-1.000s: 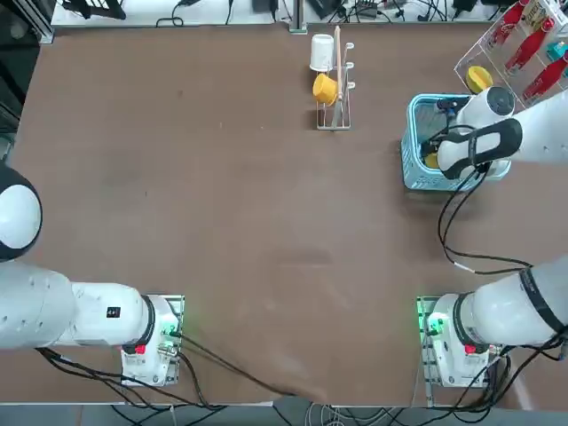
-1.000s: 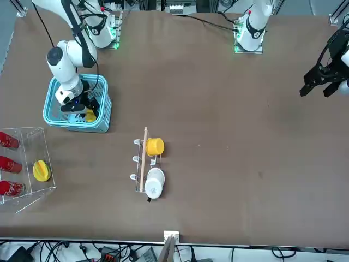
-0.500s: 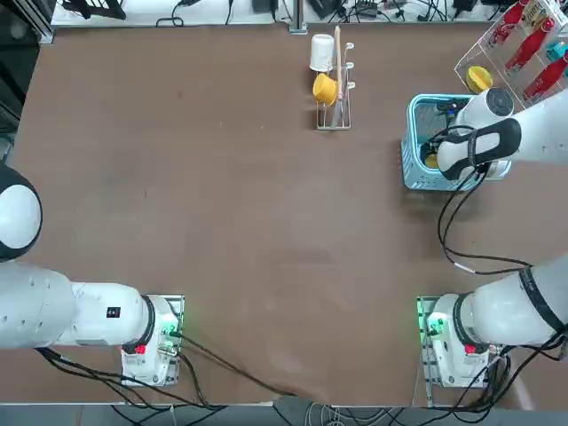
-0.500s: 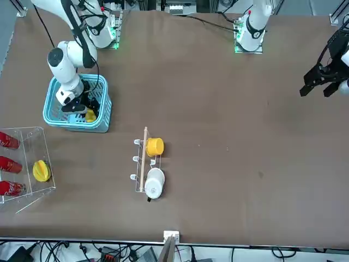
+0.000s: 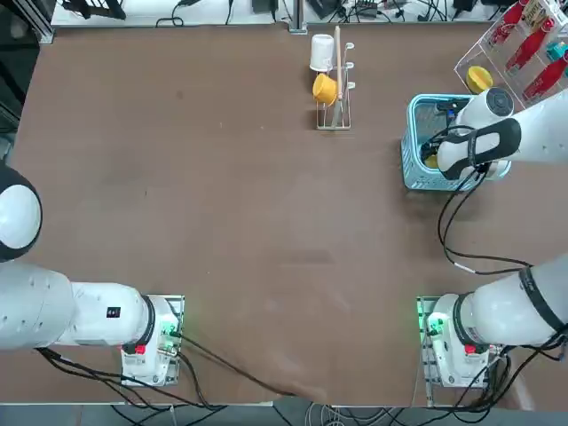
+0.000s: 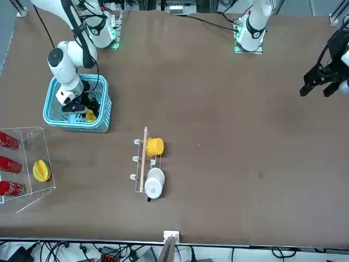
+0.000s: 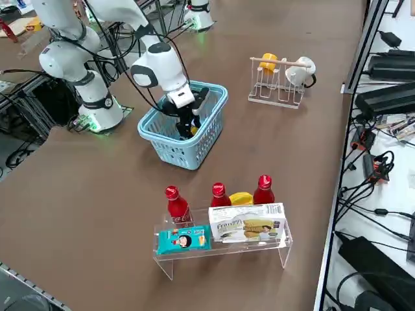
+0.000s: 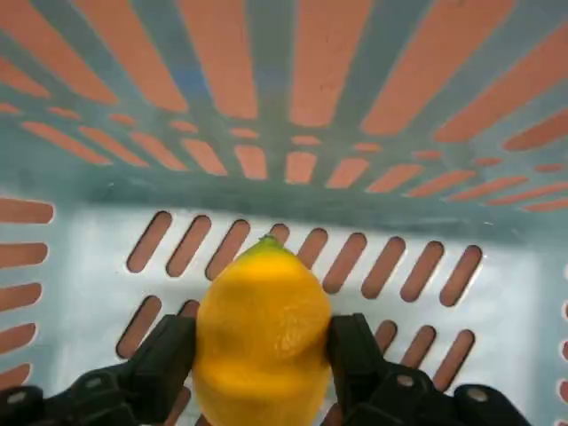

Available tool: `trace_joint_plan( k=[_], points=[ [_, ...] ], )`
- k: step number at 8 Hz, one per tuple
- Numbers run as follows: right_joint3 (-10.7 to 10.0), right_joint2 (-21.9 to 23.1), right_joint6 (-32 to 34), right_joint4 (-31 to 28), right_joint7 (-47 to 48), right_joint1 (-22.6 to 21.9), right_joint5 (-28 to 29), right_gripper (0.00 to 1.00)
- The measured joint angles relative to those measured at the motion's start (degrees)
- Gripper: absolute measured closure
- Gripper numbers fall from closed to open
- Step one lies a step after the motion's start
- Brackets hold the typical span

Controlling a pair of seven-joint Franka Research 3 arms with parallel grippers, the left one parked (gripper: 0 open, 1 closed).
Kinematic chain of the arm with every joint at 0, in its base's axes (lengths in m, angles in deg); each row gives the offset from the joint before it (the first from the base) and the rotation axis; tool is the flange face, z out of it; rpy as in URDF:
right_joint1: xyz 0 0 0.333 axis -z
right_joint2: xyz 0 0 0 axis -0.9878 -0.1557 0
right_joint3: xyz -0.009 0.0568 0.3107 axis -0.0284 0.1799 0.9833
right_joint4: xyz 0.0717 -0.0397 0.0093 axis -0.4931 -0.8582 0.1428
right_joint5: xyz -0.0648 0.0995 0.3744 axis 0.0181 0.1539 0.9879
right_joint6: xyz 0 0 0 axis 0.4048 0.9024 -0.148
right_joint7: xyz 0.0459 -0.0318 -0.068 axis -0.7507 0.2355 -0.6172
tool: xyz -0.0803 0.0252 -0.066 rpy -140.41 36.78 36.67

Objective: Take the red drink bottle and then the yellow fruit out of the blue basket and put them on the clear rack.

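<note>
Your right tool (image 8: 263, 373) is down inside the blue basket (image 7: 170, 148), and in the wrist view you can see its two fingers (image 8: 165, 359) pressed against either side of the yellow fruit (image 8: 262, 342), clamped on it just above the basket's slotted base. From the right side view, the nearest thing to you at the lower middle of the frame is the clear rack (image 7: 224, 249), which carries three upright red drink bottles (image 7: 176, 205), a second yellow piece between two of them, a white snack box and a blue packet. Behind it, at middle left, the basket sits on the brown counter (image 7: 84, 194) with the tool (image 7: 186, 123) reaching into it. In the front view the basket (image 6: 99, 122) is at the left edge, with the fruit (image 6: 90, 115) showing beside the tool (image 6: 80, 107) near the basket's wall. Farther back in the side view, at the upper right, you have a wooden-post cup stand (image 7: 280, 81) holding a yellow cup (image 7: 268, 63) and a white cup (image 7: 302, 71).
</note>
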Motion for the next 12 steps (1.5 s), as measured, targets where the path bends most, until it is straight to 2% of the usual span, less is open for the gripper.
trace_joint_plan(
  k=[3,5,9,12],
  points=[
    [-0.38,0.75,0.08,0.39,0.0,0.0,0.0,0.14],
    [-0.46,3.51,4.15,1.36,0.0,0.01,0.0,0.14],
    [-0.6,15.33,30.73,8.6,0.0,0.01,-0.04,0.14],
    [-0.85,17.97,49.55,18.39,-0.07,0.66,-1.82,0.14]
  ],
)
